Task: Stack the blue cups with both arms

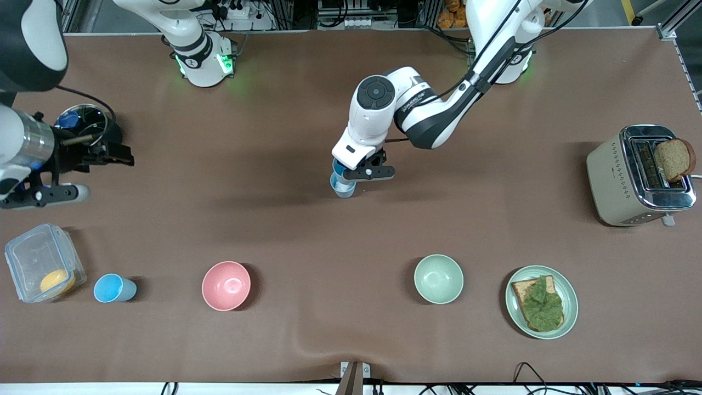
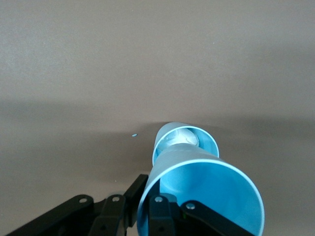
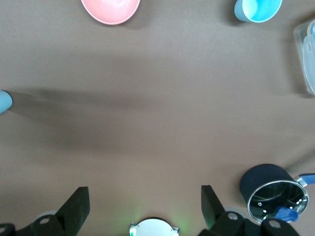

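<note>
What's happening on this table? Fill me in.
The left pincer is shut on a blue cup, holding it right over a paler blue cup standing mid-table. The right pincer waits open near a dark pot. A third blue cup stands between a plastic container and a pink bowl.

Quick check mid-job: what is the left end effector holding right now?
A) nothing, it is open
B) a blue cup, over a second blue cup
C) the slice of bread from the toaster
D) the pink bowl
B: the left end effector is shut on a blue cup, with another blue cup standing on the table right below it.
</note>
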